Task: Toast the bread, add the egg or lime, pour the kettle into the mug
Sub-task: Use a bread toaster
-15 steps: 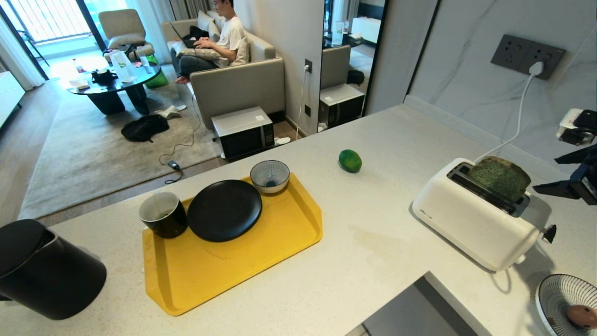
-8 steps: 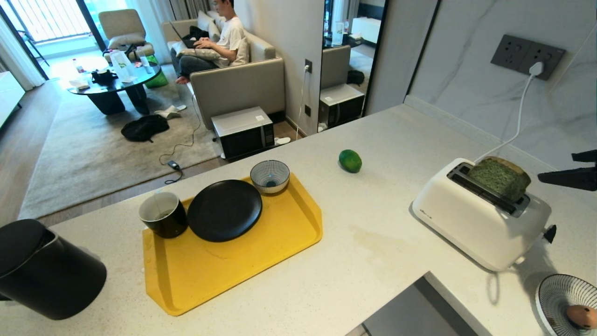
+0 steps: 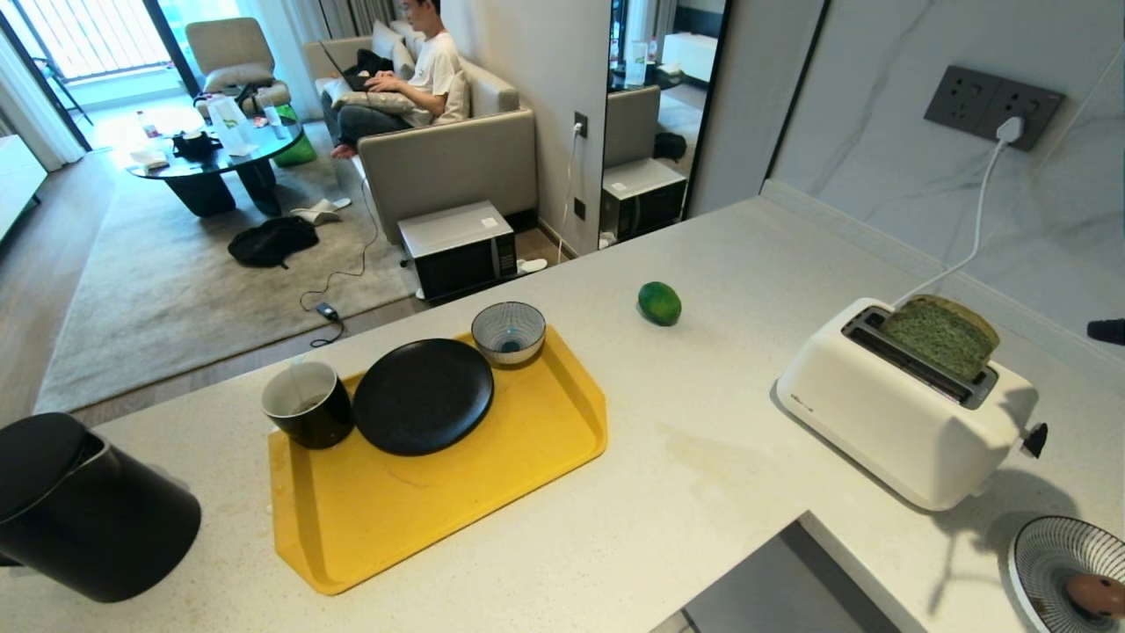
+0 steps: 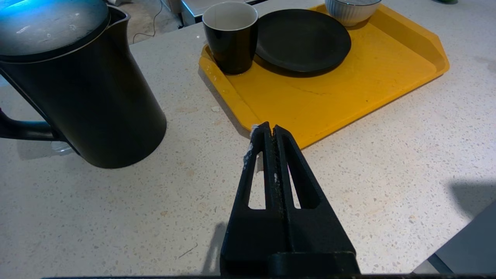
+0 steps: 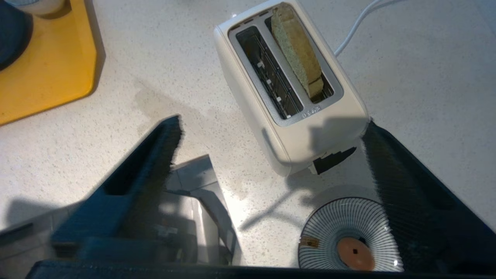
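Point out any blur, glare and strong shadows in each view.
Right wrist view: the open right gripper fingers are smeared by motion blur, and their shadow falls across the toaster. Left wrist view: bluish glare on the kettle lid. Head view: sharp, with a dark shadow beside the toaster's lever.

A white toaster (image 5: 294, 104) stands on the speckled counter (image 3: 729, 492) below and ahead of the right gripper, its white cord (image 3: 976, 229) running to a wall socket (image 3: 993, 105). Just under that gripper, near the toaster's lever end, sits a striped dish (image 5: 348, 236). A yellow tray (image 4: 348, 93) lies just ahead of the left gripper, carrying a black plate (image 4: 302, 38) and a blue-striped bowl (image 3: 508, 331). Far beyond, a person (image 3: 422, 70) sits on a sofa (image 3: 448, 158).
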Available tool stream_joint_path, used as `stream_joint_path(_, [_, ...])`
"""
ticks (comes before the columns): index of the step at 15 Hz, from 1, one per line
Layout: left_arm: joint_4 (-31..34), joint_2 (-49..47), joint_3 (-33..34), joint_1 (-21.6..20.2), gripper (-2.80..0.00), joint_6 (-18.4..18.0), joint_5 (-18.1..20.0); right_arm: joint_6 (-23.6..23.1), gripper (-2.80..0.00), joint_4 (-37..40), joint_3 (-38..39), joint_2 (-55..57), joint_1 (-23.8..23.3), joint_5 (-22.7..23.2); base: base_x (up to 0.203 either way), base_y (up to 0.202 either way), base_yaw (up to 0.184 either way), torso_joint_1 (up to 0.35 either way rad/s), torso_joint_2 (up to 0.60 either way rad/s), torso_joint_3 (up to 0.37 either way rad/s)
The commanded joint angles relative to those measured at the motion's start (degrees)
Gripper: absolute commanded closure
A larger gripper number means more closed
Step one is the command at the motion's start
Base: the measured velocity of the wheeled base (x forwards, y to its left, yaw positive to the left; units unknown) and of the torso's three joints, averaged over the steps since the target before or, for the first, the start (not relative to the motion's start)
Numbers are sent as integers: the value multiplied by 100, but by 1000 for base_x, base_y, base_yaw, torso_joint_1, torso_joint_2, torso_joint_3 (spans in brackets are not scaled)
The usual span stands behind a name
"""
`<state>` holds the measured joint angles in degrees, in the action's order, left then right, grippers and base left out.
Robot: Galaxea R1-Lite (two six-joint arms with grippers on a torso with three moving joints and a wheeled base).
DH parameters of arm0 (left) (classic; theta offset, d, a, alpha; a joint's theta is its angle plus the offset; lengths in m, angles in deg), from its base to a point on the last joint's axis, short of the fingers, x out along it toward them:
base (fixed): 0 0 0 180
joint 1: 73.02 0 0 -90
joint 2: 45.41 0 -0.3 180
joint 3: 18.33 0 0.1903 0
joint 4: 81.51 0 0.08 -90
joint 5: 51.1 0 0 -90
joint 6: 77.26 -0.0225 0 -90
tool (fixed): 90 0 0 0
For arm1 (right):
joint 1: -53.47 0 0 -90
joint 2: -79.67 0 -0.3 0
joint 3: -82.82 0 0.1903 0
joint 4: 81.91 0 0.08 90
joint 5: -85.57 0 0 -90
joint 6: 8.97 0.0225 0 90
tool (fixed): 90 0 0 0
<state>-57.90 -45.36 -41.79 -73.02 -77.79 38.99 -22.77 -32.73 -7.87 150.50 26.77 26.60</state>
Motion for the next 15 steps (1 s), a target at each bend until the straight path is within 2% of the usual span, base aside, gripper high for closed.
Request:
stream_joint_path(1, [2, -5, 1, 0, 0, 0, -1, 28, 0, -98, 59, -188, -11, 24, 0, 0, 0, 0, 0, 0])
stream_joint_path(5, [2, -5, 1, 0, 0, 0, -1, -66, 0, -917, 800, -184, -11, -92, 0, 0, 0, 0, 0, 0])
stream_joint_path(6, [2, -5, 1, 0, 0, 0, -1, -124, 0, -1419, 1107, -182, -11, -200, 0, 0, 0, 0, 0, 0])
stream_joint_path(8, [2, -5, 1, 0, 0, 0, -1, -133, 0, -3040, 1758, -17, -9, -477, 0, 0, 0, 0, 0, 0])
stream_joint_path(10, [2, -5, 1, 0, 0, 0, -1, -39, 0, -4050, 2308, 202, -7, -692, 0, 0, 0, 0, 0, 0])
stream_joint_path(11, [2, -5, 1, 0, 0, 0, -1, 133, 0, -4075, 2282, 271, -10, -767, 0, 0, 0, 0, 0, 0])
stream_joint_path(13, [2, -5, 1, 0, 0, 0, -1, 658, 0, -4134, 2241, 352, -8, -1300, 0, 0, 0, 0, 0, 0])
stream_joint_path(14, [2, -5, 1, 0, 0, 0, -1, 794, 0, -4145, 2346, 388, -7, -1561, 0, 0, 0, 0, 0, 0])
stream_joint_path(15, [2, -5, 1, 0, 0, 0, -1, 841, 0, -4161, 2517, 428, -18, -1613, 0, 0, 0, 0, 0, 0])
